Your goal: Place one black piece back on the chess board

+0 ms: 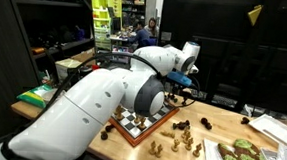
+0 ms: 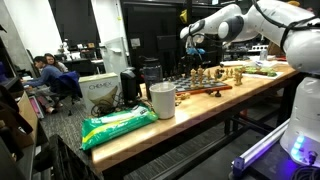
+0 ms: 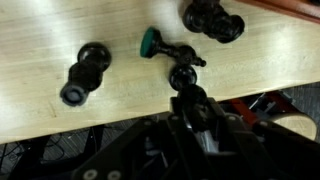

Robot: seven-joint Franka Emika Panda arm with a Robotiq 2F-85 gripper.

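The chess board lies on the wooden table, also seen in an exterior view. My gripper hangs well above the table's edge, away from the board, in both exterior views. It looks shut on a black piece that sticks out between the dark fingers. Below it, black pieces lie on their sides on the wood: one at the left, one with a green base and one at the top.
Tan pieces stand loose in front of the board. A green-patterned tray lies beside them. A white cup and a green bag sit further along the table. The table's edge runs under my gripper.
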